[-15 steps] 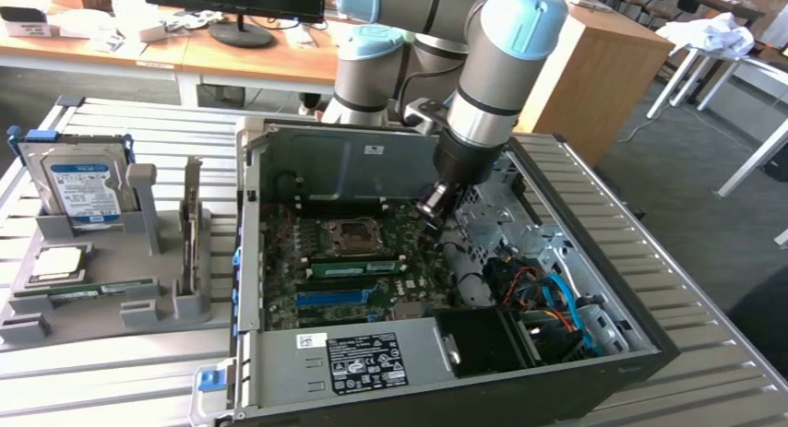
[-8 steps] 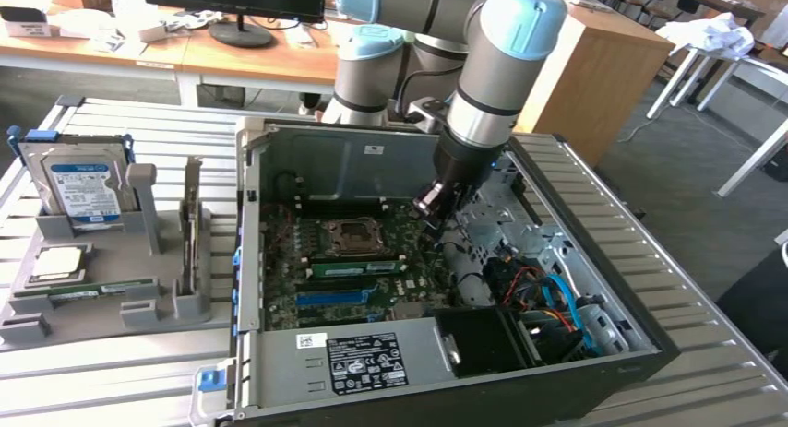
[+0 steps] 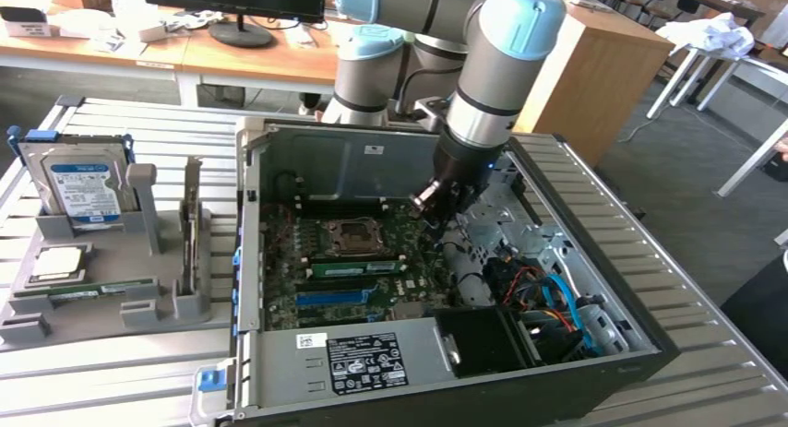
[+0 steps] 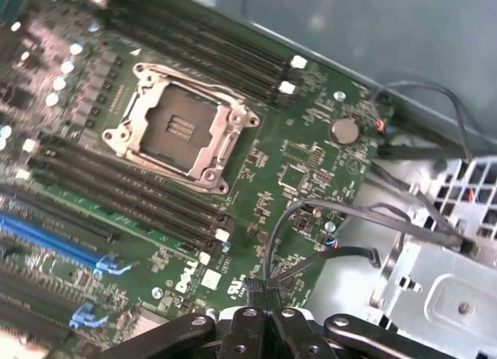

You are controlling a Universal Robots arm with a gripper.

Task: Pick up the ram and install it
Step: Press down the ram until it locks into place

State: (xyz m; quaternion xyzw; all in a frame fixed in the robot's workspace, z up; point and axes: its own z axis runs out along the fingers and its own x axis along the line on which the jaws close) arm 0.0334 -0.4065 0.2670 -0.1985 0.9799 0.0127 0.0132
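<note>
Nearest in the exterior view: the computer case's (image 3: pixel 265 372) near edge, with a black-and-white sticker (image 3: pixel 365 362) on a grey cover. Beyond that, the open green motherboard (image 3: pixel 295 307), with the empty processor socket (image 3: pixel 357 235) at its middle. Just near of the socket, a green strip with a pale label (image 3: pixel 353 267) along the memory slots; cannot tell whether it is a seated stick. To the exterior view's right inside the case, a tangle of blue, orange and black cables (image 3: pixel 555 302).

Outside the case, on the exterior view's left, a grey holder tray (image 3: pixel 148 312). Standing upright in it, a silver hard drive (image 3: pixel 84 189) with a blue-and-white label. Near of that, a small square silver chip (image 3: pixel 55 263). Lying flat along the tray's near side, the ram (image 3: pixel 105 288), well apart from the arm.

From the wrist, a close look at the socket (image 4: pixel 180 126), rows of black slots (image 4: pixel 132 192) on both sides, blue slots (image 4: pixel 54 246), a coin cell (image 4: pixel 345 130) and loose black wires (image 4: pixel 349 211) crossing bare metal.

Hanging inside the case, just right of the socket and above the board, the gripper (image 3: pixel 425 206) (image 4: pixel 262 298), clenched tight with nothing between the jaws and touching nothing.
</note>
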